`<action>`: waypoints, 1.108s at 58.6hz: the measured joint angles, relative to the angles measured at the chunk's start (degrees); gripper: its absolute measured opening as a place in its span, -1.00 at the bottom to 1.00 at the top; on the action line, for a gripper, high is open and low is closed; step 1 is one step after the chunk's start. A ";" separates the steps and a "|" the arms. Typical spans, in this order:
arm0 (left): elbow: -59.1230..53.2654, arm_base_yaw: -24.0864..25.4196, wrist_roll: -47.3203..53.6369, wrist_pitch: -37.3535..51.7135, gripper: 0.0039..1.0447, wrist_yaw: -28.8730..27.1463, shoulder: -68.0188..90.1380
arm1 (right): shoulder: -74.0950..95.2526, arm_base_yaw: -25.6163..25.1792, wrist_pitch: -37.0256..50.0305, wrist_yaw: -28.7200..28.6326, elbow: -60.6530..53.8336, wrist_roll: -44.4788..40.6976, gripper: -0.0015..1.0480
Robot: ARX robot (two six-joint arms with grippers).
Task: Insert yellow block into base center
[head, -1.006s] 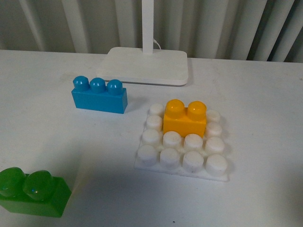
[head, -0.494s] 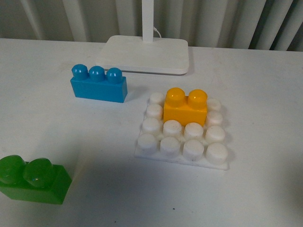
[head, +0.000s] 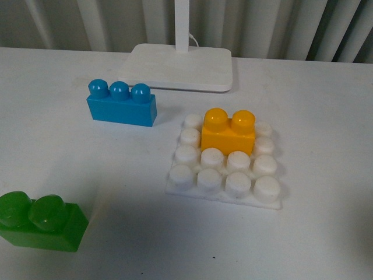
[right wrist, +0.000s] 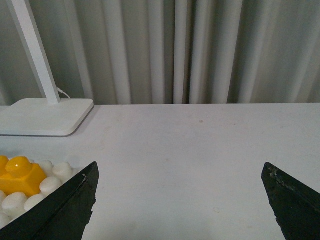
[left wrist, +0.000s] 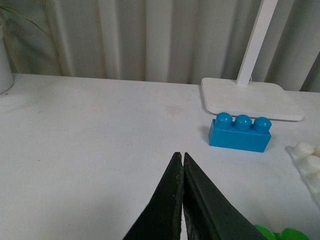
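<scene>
Your base already carries the yellow block on its far-middle studs, so with the right gripper spread empty and the left gripper pinched closed, any careless sweep could knock it loose.

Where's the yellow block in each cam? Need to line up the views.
Front view: yellow block sits on the base, over its far middle studs, right of centre in the picture.
Left wrist view: not in it; only a few base studs show at the edge.
Right wrist view: at the lower left edge, on the base, partly cut off.
Shared landmark: the white lamp foot.
</scene>
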 joint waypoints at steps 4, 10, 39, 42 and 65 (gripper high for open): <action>0.00 0.00 0.00 -1.14 -0.93 0.00 -2.78 | 0.00 0.00 0.00 0.00 0.00 0.00 0.83; 0.00 0.00 -0.02 -1.36 -0.93 0.00 -2.93 | 0.00 0.00 0.00 -0.02 0.00 0.00 0.83; 0.00 0.00 -0.07 -1.36 0.30 0.00 -3.02 | 0.00 0.00 0.00 -0.02 0.00 0.00 0.83; 0.00 0.00 -0.07 -1.36 0.55 0.00 -3.02 | 0.00 0.00 0.00 -0.02 0.00 0.00 0.83; 0.00 0.00 -0.04 -1.36 0.88 0.00 -3.02 | 0.00 0.00 0.00 0.00 0.00 0.00 0.83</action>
